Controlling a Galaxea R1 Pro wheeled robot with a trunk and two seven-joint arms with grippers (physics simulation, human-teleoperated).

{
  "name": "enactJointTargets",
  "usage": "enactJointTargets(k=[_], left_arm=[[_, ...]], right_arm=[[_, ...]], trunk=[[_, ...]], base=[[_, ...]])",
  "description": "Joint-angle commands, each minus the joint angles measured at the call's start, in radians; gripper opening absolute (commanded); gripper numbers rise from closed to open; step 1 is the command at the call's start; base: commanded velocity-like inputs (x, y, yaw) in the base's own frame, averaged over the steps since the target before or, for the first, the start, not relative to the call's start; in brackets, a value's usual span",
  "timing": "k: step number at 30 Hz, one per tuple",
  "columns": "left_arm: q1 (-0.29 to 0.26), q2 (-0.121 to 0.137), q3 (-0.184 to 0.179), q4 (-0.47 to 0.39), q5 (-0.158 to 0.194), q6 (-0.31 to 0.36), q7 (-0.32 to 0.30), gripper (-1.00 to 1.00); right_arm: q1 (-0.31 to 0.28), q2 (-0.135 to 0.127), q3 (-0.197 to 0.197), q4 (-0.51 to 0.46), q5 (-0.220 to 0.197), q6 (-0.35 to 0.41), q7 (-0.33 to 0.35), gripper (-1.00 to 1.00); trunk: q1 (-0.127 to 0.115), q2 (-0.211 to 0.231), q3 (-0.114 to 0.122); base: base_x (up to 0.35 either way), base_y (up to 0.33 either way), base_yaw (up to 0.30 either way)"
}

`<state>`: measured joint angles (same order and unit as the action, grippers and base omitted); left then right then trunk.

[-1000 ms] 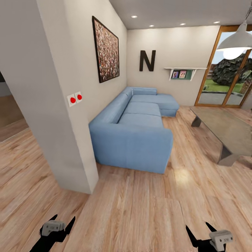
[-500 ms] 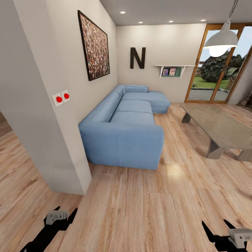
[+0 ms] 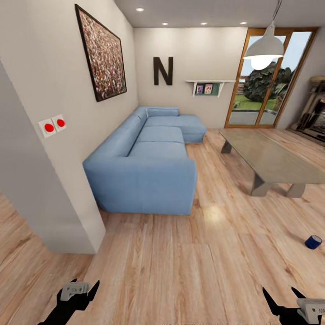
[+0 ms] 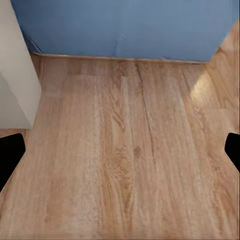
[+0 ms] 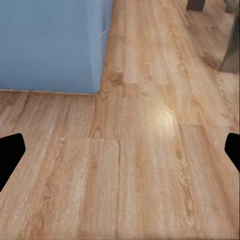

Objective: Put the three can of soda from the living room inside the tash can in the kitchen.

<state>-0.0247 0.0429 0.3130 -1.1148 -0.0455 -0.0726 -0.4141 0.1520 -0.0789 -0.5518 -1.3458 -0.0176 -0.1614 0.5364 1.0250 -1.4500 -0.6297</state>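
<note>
Nearest, the left tool [image 3: 80,290] and right tool [image 3: 289,303] hang low over the plank floor [image 3: 180,271], both spread wide with nothing between the fingers. A blue can [image 3: 313,242] lies on the floor to the right. Beyond stand the sofa [image 3: 144,171] and low grey coffee table [image 3: 266,158].

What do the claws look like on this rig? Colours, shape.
In the head view, the left claw and right claw match: pointed matte-black fingers on a black arm, with a small light-grey boxy housing at the wrist. No cables or legible markings visible.
</note>
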Motion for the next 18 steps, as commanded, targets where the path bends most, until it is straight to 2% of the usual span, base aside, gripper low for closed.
enactJointTargets(k=[1,18], left_arm=[[0.0,0.0,0.0,0.001,0.0,0.0,0.0,1.0],[0.0,-0.001,0.0,0.006,-0.002,-0.001,-0.003,1.0]], right_arm=[[0.0,0.0,0.0,0.0,0.0,0.0,0.0,1.0],[-0.003,0.007,0.009,0.034,-0.001,-0.003,-0.011,1.0]], trunk=[[0.0,0.0,-0.001],[0.0,0.0,-0.022]], base=[[0.0,-0.233,-0.165],[0.0,-0.27,-0.16]])
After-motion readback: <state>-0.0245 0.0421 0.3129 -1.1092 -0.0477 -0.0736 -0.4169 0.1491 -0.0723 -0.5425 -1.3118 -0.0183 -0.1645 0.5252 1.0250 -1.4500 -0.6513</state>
